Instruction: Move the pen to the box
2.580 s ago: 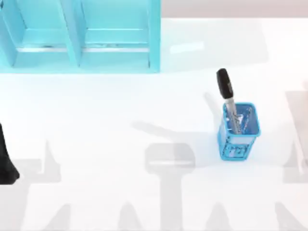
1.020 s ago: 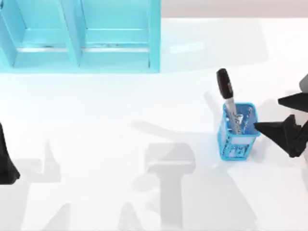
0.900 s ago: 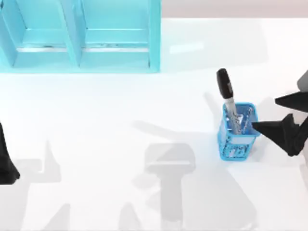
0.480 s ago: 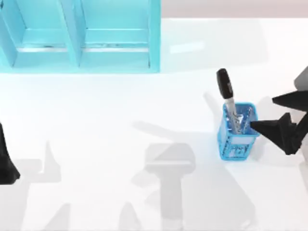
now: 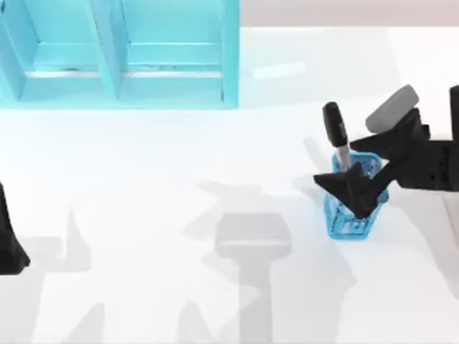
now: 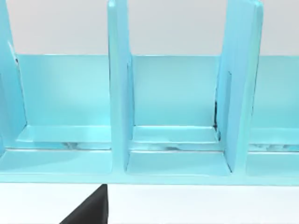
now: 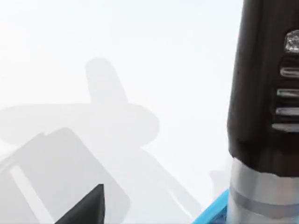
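Black and glossy, the cap of the pen [image 5: 333,124] is standing up out of the blue mesh cup [image 5: 353,213] on the right half of the white table [image 5: 179,165], with the slim silver barrel running down inside the mesh. In my right wrist view the pen [image 7: 264,112] is looming large and close, its cap meeting the silver barrel just above the cup's blue rim [image 7: 212,212].

I am holding my right gripper [image 5: 353,188] over the cup, fingers spread apart and closed on nothing; one fingertip is lying across the cup's near rim and the barrel is sitting just beside it. I cannot tell whether the barrel is truly between my fingers or merely next to them.

My left arm [image 5: 8,240] is sitting parked at the table's left edge, its wrist camera facing the turquoise box [image 6: 177,116] with its upright dividers. The box [image 5: 122,57] is standing at the far left of the table, well apart from the pen.

What worries me is the cup. It is probably light, and if I close off-centre I may pinch the mesh rim along with the barrel, or nudge the cup over and spill the pen. A grip on the glossy cap may slip, and lifting at an angle could drag the cup up with the pen.
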Tool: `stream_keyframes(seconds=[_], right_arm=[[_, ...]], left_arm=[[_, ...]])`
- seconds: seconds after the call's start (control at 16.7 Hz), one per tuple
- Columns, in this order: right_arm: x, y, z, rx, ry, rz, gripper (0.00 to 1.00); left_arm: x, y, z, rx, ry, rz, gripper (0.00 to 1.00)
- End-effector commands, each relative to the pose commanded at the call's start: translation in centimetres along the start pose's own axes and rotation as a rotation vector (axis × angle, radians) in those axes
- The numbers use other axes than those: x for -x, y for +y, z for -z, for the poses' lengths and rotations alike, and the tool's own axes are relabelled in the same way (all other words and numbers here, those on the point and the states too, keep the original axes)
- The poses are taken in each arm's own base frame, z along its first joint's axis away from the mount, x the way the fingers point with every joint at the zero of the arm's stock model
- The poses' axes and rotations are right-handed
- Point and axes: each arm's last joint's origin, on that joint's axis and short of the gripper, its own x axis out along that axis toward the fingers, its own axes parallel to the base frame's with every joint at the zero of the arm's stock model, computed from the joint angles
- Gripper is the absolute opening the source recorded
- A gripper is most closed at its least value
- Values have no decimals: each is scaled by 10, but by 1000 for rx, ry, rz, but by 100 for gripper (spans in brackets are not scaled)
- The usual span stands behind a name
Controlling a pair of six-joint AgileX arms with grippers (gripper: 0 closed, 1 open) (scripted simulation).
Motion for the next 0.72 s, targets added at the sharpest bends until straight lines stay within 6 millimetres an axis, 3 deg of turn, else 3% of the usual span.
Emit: stream_keyframes(seconds=[0.12, 0.36, 0.72], right_arm=[[-13, 3, 2, -3, 4, 0, 100], [-15, 4, 2, -3, 4, 0, 100], [-15, 4, 2, -3, 4, 0, 55]], left_arm=[[0, 0, 0, 0, 0, 0, 100], [0, 0, 0, 0, 0, 0, 100], [0, 0, 0, 0, 0, 0, 100]])
